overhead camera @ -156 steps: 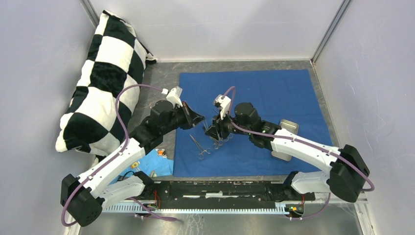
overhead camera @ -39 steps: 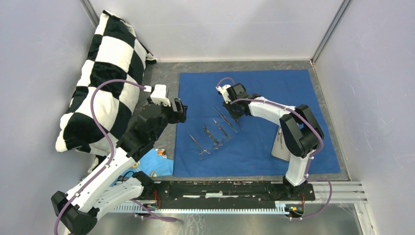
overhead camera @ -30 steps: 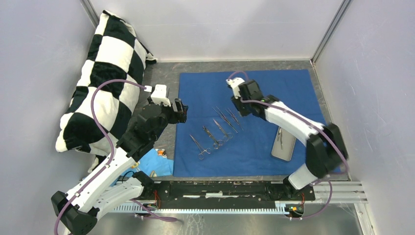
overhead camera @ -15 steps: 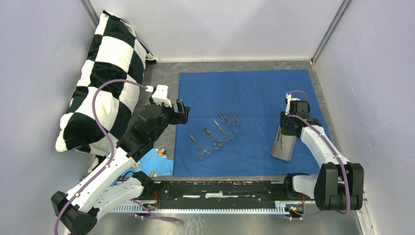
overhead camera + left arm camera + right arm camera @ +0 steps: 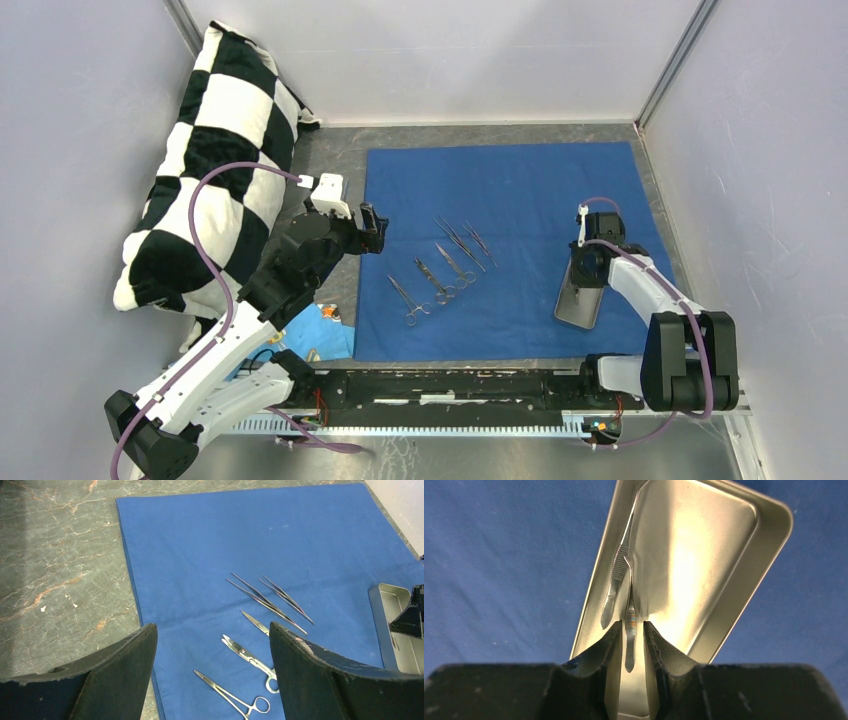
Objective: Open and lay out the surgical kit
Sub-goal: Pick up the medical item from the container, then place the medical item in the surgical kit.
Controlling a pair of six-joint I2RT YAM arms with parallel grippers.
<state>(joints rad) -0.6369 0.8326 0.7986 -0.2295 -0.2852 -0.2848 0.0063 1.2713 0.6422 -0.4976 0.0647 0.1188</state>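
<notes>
My right tool [image 5: 631,627] had crossed to the lower-right rectangular steel tray [image 5: 744,555], narrowing round the remaining thin silver tweezers [image 5: 618,570], grip unconfirmed.

Gripper [image 5: 630,626] straddles tweezers [image 5: 618,571] (inside steel tray [image 5: 704,555]).

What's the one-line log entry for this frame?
left gripper: open, by blue cloth edge | right gripper: jaws straddling tweezers in steel tray, grip unclear | instruments: laid out on cloth
</notes>
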